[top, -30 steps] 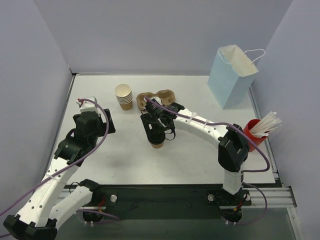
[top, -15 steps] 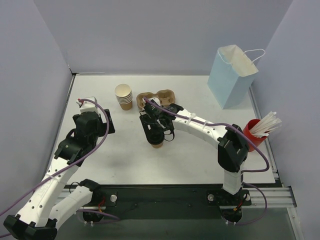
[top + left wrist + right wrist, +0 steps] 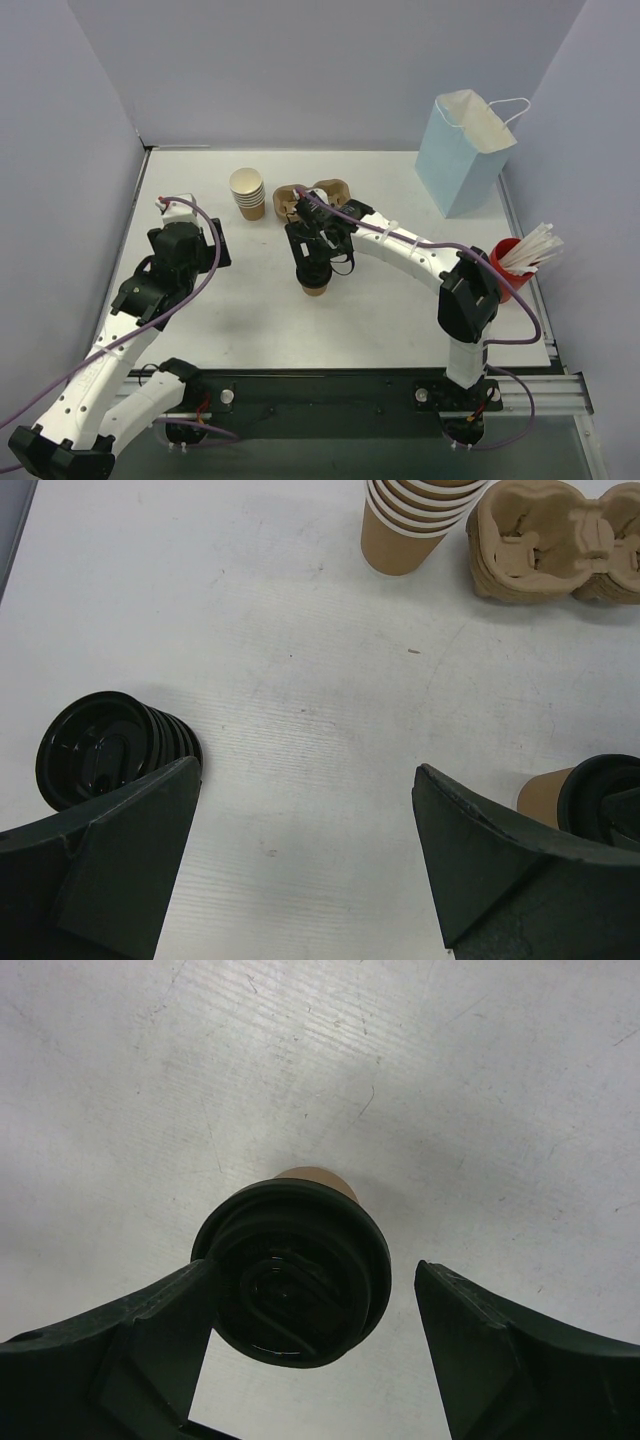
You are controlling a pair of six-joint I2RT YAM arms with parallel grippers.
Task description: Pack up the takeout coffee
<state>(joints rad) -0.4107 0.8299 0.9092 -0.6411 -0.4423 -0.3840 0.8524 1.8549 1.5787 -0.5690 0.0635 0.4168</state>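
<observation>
One takeout coffee cup [image 3: 290, 1270], tan with a black lid, stands on the white table; in the top view the cup [image 3: 316, 288] is in the middle. My right gripper [image 3: 312, 1355] is open and straddles it from above; the left finger is at the lid's edge and there is a gap on the right. It shows in the top view [image 3: 316, 266] too. The brown pulp tray [image 3: 312, 196] lies just behind with both hollows empty, and it is also in the left wrist view [image 3: 555, 540]. My left gripper [image 3: 305, 865] is open and empty over bare table, left of the cup [image 3: 575, 795].
A stack of lidless tan cups [image 3: 247, 193] stands left of the tray. A stack of black lids [image 3: 100, 750] lies by my left finger. A light blue paper bag [image 3: 465, 150] stands at the back right. A red cup of white straws [image 3: 510, 265] is at the right edge.
My right gripper has shifted slightly over the lidded cup, which stays in place. The left arm has barely moved.
</observation>
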